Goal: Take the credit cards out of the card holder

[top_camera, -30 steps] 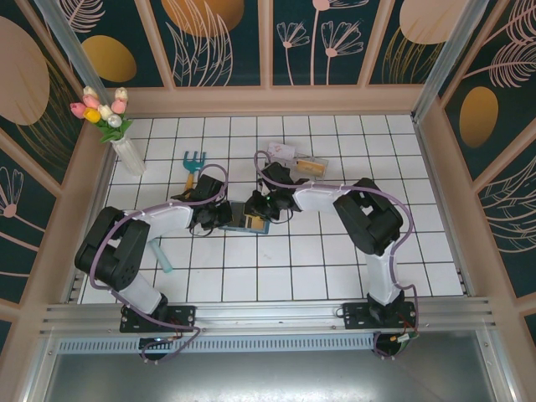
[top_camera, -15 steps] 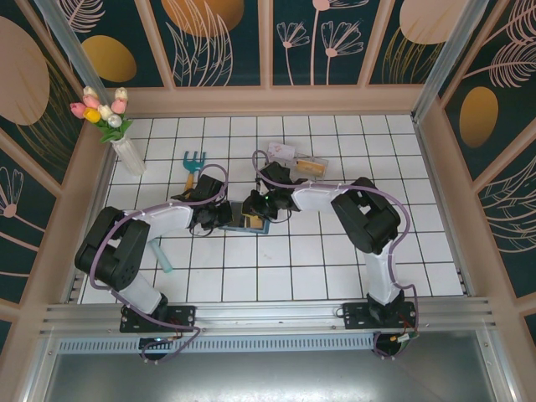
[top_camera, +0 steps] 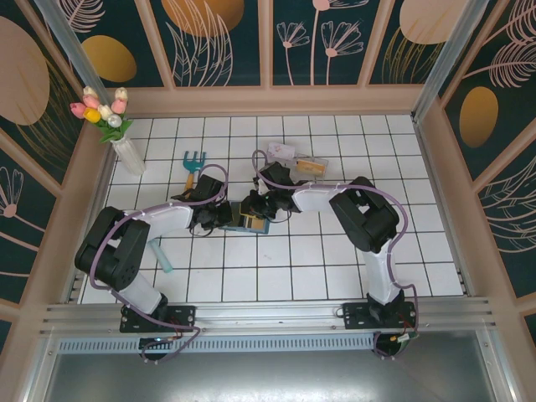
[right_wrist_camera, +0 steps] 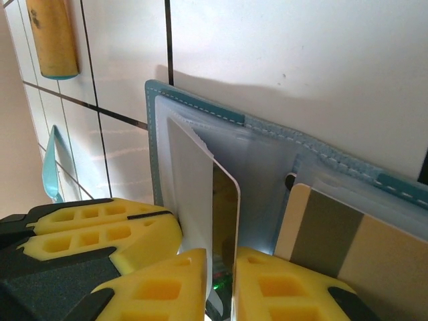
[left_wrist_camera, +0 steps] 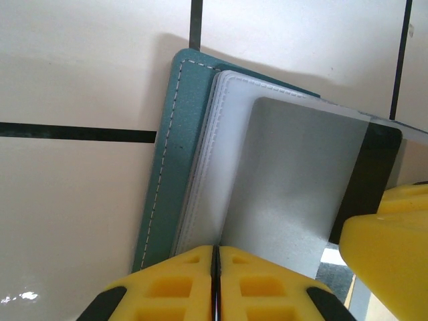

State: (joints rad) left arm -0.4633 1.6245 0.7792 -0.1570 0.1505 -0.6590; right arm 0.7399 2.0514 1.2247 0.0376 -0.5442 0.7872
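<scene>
right wrist view: right end effector [right_wrist_camera: 221,257] pinches, nearly closed, a credit card [right_wrist_camera: 190,200] standing on edge, long axis toward 12 o'clock into the card holder [left_wrist_camera: 164,167] (pull likely runs 6 o'clock); left end effector [left_wrist_camera: 215,267], shut, pins the card holder's edge on the surface [left_wrist_camera: 80,67].

The middle of the white tiled table [top_camera: 276,276] is crowded. The small dark-teal bifold card holder [left_wrist_camera: 164,167] lies open there. The left gripper [left_wrist_camera: 215,257] is clamped on its edge, and the right gripper [right_wrist_camera: 224,271] pinches an upright white-and-gold credit card [right_wrist_camera: 212,200], so little gap is left between the two. Behind them stand a clear plastic box [top_camera: 306,165] and a small blue garden fork [top_camera: 194,157]. A white vase of tulips [top_camera: 127,151] blocks the far-left corner, and a pale teal strip [top_camera: 159,255] lies beside the left arm. The near tiles and the right side offer open passage.
</scene>
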